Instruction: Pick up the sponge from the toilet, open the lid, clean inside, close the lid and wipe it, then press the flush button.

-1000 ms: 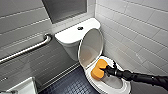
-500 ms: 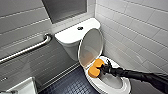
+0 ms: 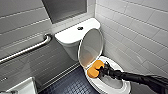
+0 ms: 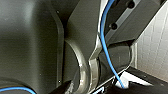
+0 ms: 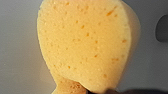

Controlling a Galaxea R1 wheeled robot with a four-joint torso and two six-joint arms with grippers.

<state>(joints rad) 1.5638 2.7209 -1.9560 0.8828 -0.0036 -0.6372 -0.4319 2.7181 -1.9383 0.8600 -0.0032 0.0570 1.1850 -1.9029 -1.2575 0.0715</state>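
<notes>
Sponge (image 3: 94,68) and right claw (image 3: 103,70) had slid a touch toward the hinge end of the bowl since a second before, the arm reaching further in over the seat; nothing else had shifted. Claw was clamped on the sponge, gripping the narrow waist between the lobes as far as I could tell, with one lobe sticking out ahead of the tips. In the right wrist view the free lobe (image 5: 85,45) stood broad against white ceramic. The sponge sat over the toilet (image 3: 117,86) rim at the back of the bowl, just ahead of the claw. The lid (image 3: 91,47) stood open right beyond the sponge, touching it or nearly so; couldn't tell which. The flush button (image 3: 80,28) was well past the claw, behind the lid on the tank top. Risks, my read: the grip was on the middle only, so a hard scrub against the ceramic could fold the foam and pull it free, dropping it into the bowl. Pushing further ahead could knock the lid, and a rebound would bring it down on the arm. The tiled wall ran close beside the arm, so a wide sweep might clip it.
</notes>
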